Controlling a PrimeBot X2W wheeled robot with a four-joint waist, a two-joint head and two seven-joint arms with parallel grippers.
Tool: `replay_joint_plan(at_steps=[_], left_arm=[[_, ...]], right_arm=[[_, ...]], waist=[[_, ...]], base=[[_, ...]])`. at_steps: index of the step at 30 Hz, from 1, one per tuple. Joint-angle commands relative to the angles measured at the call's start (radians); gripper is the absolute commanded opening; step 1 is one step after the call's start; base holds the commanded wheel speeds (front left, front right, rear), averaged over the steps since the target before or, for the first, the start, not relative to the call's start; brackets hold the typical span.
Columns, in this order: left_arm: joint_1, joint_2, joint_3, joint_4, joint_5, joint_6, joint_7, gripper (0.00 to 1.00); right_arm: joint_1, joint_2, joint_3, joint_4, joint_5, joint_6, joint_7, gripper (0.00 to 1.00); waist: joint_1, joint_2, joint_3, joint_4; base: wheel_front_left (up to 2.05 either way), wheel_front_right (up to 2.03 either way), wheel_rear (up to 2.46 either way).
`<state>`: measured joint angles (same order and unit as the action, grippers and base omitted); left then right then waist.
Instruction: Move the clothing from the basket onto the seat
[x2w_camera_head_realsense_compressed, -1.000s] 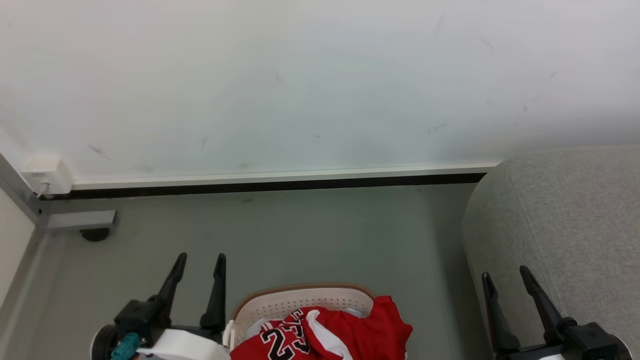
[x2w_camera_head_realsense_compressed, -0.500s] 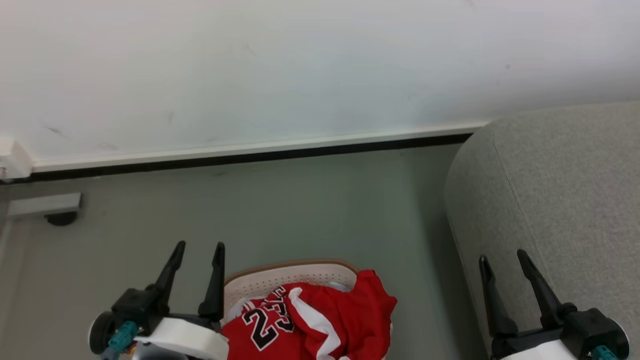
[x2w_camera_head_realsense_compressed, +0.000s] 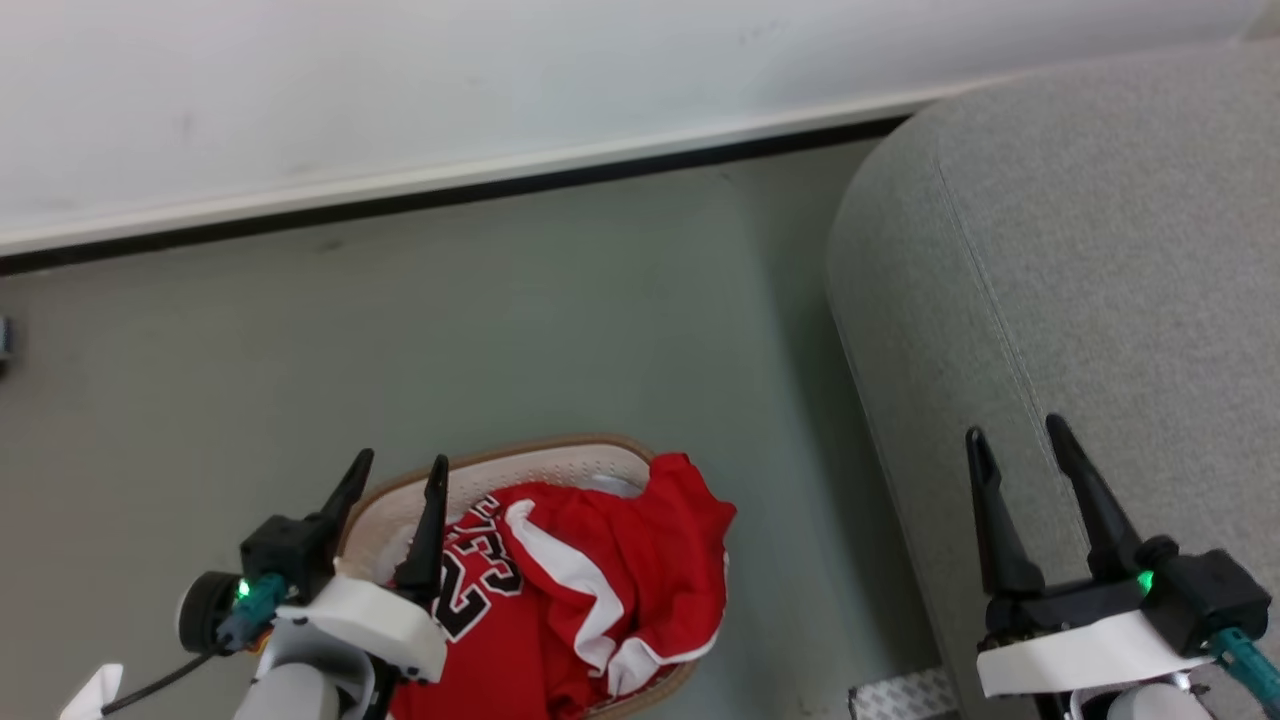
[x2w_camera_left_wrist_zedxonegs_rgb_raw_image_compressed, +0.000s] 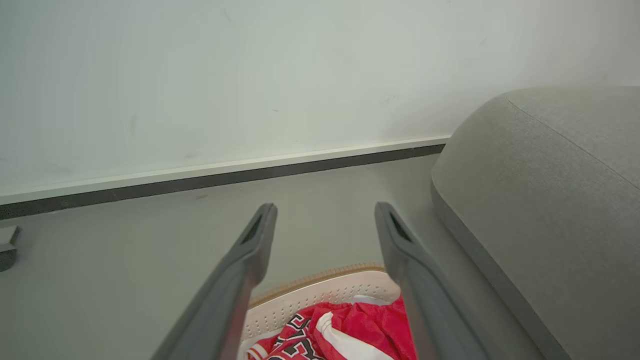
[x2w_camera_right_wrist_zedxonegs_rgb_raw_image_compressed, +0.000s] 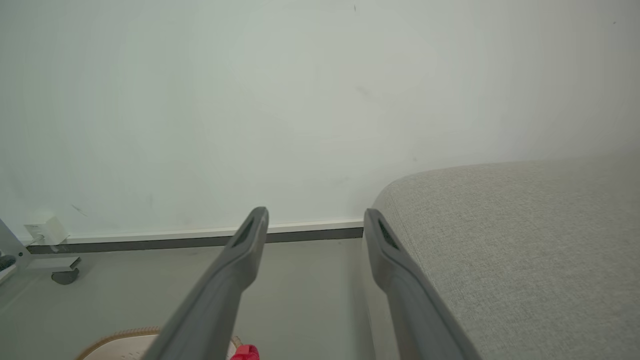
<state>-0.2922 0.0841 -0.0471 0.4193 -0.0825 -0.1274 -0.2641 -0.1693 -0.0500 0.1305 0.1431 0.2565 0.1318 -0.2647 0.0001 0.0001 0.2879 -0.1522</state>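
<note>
Clothing (x2w_camera_head_realsense_compressed: 560, 610) lies heaped in the basket (x2w_camera_head_realsense_compressed: 540, 446) just below your left claw (x2w_camera_head_realsense_compressed: 401, 458). The red jersey (x2w_camera_head_realsense_compressed: 640, 540) with its "23" is crumpled beside that claw's right finger, and one fold spills over the rim on the side away from it. A scrap of white garment (x2w_camera_head_realsense_compressed: 612, 484) peeks out beyond the jersey. Your left claw is released, fingers spread and gripping nothing. Your right claw (x2w_camera_head_realsense_compressed: 1015, 427) is likewise released and empty. It hovers over the rounded edge of the grey seat (x2w_camera_head_realsense_compressed: 1100, 250), with the basket well apart to its left. Ahead of both claws, grey floor (x2w_camera_head_realsense_compressed: 500, 300) runs to the dark baseboard (x2w_camera_head_realsense_compressed: 450, 192) and the pale wall (x2w_camera_head_realsense_compressed: 400, 80).
</note>
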Motion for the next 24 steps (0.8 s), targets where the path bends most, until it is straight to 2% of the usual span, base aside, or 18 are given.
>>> replay_joint_plan(at_steps=[1, 6, 14, 19, 24], left_arm=[[-0.033, 0.019, -0.007, 0.045, 0.007, -0.003, -0.001, 1.00], [-0.116, 0.055, -0.036, 0.173, 0.009, -0.003, -0.001, 1.00], [-0.243, 0.134, -0.153, 0.432, -0.039, -0.002, -0.001, 1.00], [-0.320, 0.157, -0.222, 0.598, -0.066, -0.002, 0.014, 1.00], [-0.385, 0.166, -0.245, 0.735, -0.095, -0.002, 0.063, 1.00]], right_arm=[[-0.027, -0.001, -0.010, -0.013, 0.014, -0.002, 0.000, 1.00], [-0.077, -0.001, -0.035, -0.049, 0.016, -0.002, 0.001, 1.00], [-0.136, -0.001, -0.061, -0.122, 0.048, -0.002, 0.001, 1.00], [-0.150, -0.001, -0.056, -0.150, 0.075, -0.002, 0.001, 1.00], [-0.163, -0.001, -0.048, -0.170, 0.093, -0.002, 0.001, 1.00]], waist=[[-0.0001, -0.0001, 0.061, -0.046], [-0.0001, -0.0001, 0.140, -0.089], [-0.0001, -0.0001, 0.271, -0.156], [-0.0001, -0.0001, 0.331, -0.191], [-0.0001, -0.0001, 0.386, -0.222]], base=[[0.00, 0.00, 0.00], [0.00, 0.00, 0.00], [0.00, 0.00, 0.00], [0.00, 0.00, 0.00], [0.00, 0.00, 0.00]])
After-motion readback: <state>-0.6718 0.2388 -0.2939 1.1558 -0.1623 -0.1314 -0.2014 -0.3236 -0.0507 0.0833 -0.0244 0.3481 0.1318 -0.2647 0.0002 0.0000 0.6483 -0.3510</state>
